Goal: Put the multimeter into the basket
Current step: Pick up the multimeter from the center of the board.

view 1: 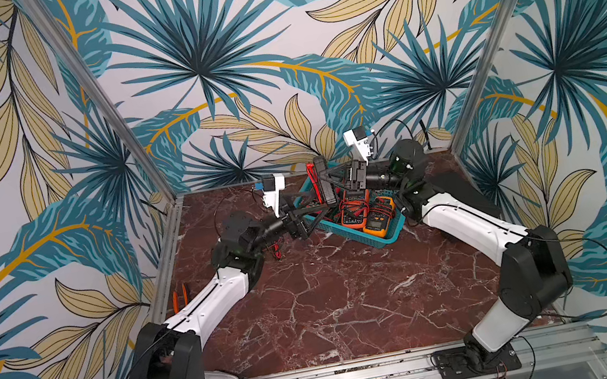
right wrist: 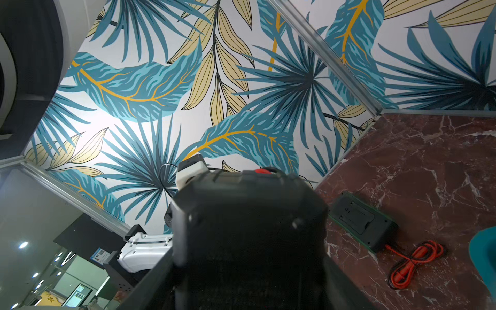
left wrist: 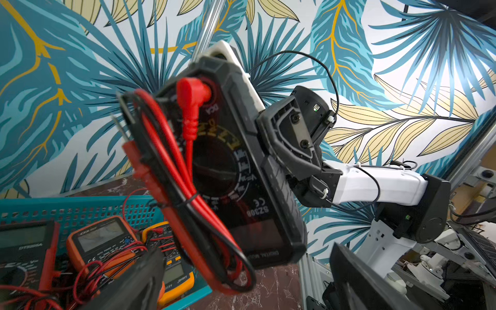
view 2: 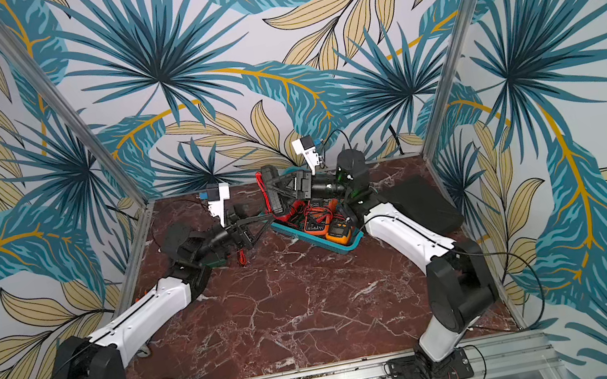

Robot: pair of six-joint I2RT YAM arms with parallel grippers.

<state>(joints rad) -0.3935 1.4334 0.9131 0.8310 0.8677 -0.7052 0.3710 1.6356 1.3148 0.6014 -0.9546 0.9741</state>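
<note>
Multimeter (view 1: pixel 319 166) clamped in my half-closed right gripper (view 1: pixel 329 188) hangs over the basket (view 1: pixel 381 243) just right of centre frame, and I should close my other gripper on it before releasing, left gripper (view 1: pixel 315 217) gaping empty.

**Basket far back**

We see the basket (view 1: pixel 374 240) far back on the bench (view 1: pixel 334 303), with meters (view 1: pixel 380 220) inside. The right gripper (view 1: pixel 328 186) holds the multimeter (left wrist: pixel 236 166) above its far-left end. Another meter (right wrist: pixel 362 222), probably face-down, lies left of the basket.
</note>
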